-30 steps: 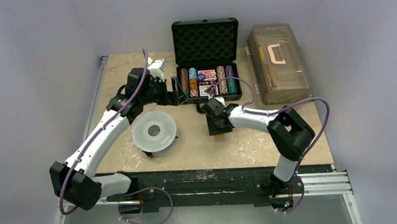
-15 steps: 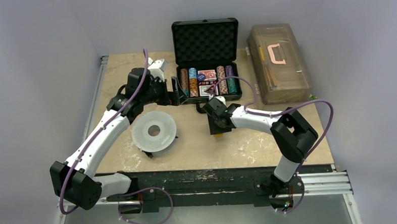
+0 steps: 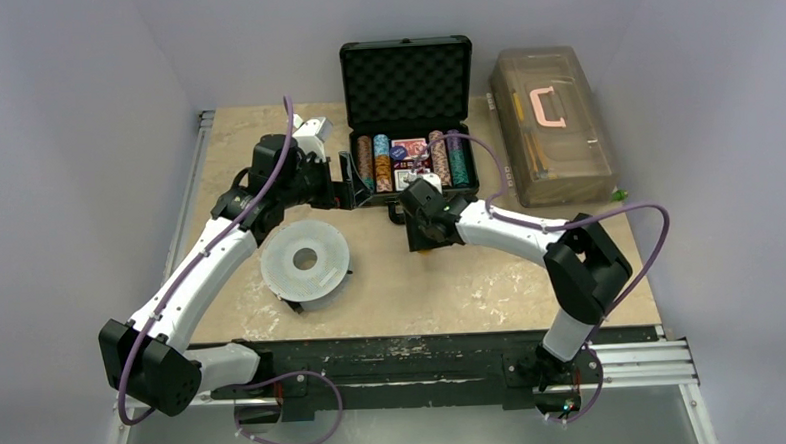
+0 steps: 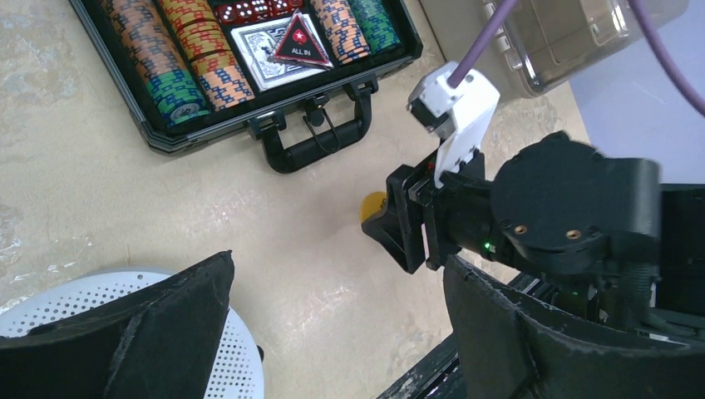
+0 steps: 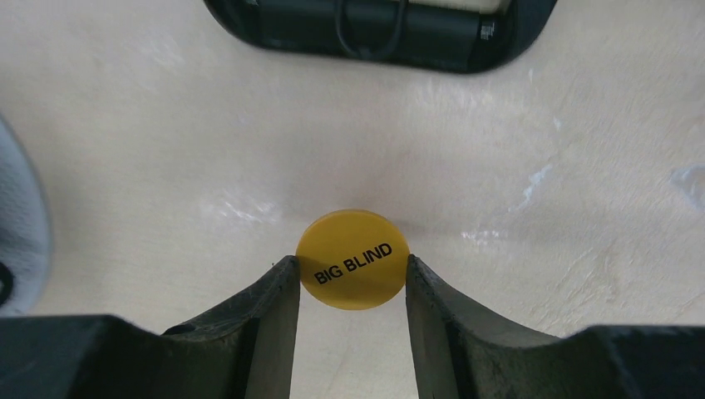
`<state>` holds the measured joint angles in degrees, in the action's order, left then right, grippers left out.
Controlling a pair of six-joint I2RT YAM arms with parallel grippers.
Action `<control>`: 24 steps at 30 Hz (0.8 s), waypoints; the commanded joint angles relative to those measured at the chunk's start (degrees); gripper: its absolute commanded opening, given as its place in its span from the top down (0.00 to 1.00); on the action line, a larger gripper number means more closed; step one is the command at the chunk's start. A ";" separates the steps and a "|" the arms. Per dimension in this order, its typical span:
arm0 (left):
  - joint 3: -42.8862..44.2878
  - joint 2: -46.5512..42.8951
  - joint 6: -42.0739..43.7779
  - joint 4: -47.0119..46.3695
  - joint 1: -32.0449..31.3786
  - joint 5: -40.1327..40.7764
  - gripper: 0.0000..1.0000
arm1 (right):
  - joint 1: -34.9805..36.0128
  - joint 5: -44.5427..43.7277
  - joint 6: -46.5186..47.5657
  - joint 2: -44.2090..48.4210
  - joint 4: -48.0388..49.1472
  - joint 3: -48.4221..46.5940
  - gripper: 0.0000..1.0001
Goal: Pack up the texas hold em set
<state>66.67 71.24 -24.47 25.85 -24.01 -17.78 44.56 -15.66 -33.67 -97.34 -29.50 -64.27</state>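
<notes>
Texas hold em set point(image 3: 406, 81) sits open at the far side of the desk point(image 3: 492, 278), chips point(image 3: 381, 162) already in. Right end effector point(image 5: 349, 268) is clamped on the yellow BIG BLIND button point(image 5: 353, 249) just before the handle point(image 5: 374, 33). Next, I'd say, lift it into the case. Left end effector point(image 4: 332, 332) gapes empty.

Light: even, diffuse, from overhead; moderately bright. Shadows: soft, short. Glare: pale sheen on beige mottled stone-look tabletop point(image 5: 241, 204), centre-left of right wrist view. Focus: yellow round plastic button point(image 5: 353, 259) sharp, lettering legible. Top view: softer detail.
</notes>
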 commanded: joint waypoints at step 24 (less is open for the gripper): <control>2.14 -1.62 0.88 0.07 0.39 1.17 0.07 | -12.59 -1.57 12.04 -27.62 -1.74 -48.94 0.64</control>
<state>66.67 71.13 -24.43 26.26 -24.01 -17.65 33.12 -16.97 -24.29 -121.91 -30.68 -105.60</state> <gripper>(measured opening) 0.928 0.433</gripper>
